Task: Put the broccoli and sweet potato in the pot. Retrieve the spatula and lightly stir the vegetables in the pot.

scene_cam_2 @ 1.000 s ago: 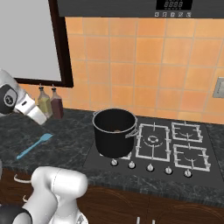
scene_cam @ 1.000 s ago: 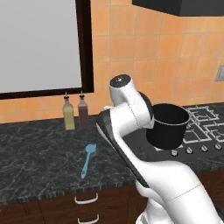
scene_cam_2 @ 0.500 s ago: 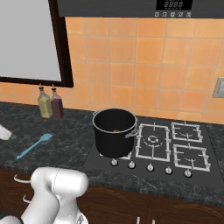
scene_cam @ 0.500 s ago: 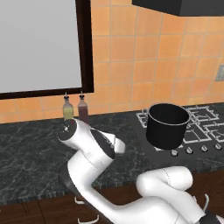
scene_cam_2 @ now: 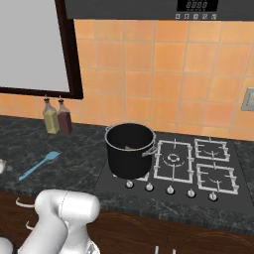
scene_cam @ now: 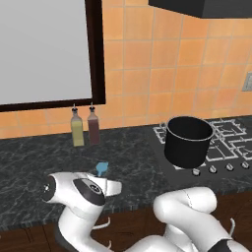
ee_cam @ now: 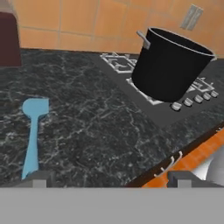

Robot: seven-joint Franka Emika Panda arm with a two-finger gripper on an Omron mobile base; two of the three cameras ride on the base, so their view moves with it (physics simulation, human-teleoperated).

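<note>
step: fetch spatula (ee_cam: pixel 33 135) | gripper (ee_cam: pixel 109 177) spread, empty | spatula ahead-left on surface (ee_cam: pixel 96 131) | centre over handle before descending

the arm folds low and far to the left, its wrist down at counter-edge height. the gripper (ee_cam: pixel 109 177) shows two dark fingertips (ee_cam: pixel 39 178) set wide apart with nothing between them.
</note>
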